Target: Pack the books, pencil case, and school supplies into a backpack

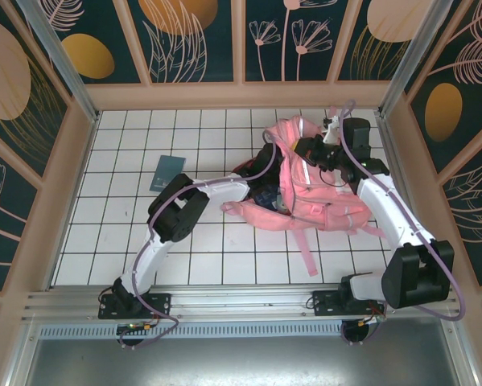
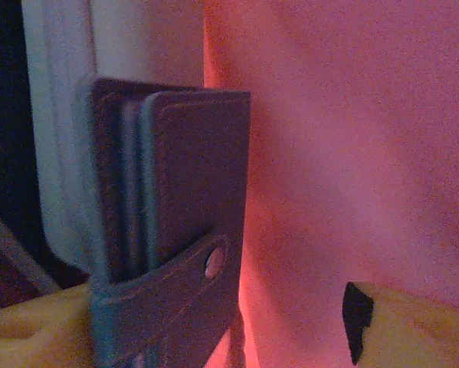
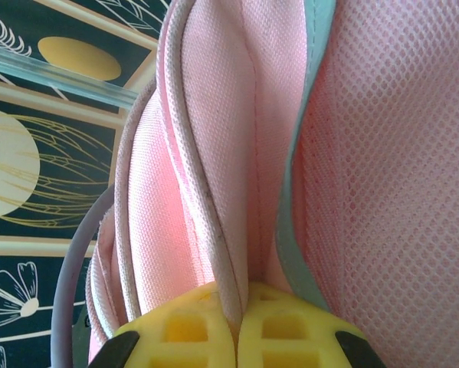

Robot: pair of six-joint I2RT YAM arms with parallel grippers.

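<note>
The pink backpack [image 1: 313, 189] lies at the centre right of the tiled table. My right gripper [image 1: 317, 149] [image 3: 237, 307] is shut on a pinched fold of its pink rim [image 3: 214, 192] at the top. My left arm reaches into the bag's mouth from the left. Inside, my left gripper [image 2: 218, 330] is open, its yellow fingers [image 2: 413, 326] wide apart. A dark teal book with a snap strap stands between them, close to the left finger and apart from the right. Behind it shows a pale rounded edge [image 2: 57, 138], perhaps the pencil case. The books are in view.
Another dark teal book lies on the white tiles left of the bag. Pink straps [image 1: 305, 249] trail toward the near edge. Patterned walls [image 1: 55, 193] close in the table on three sides.
</note>
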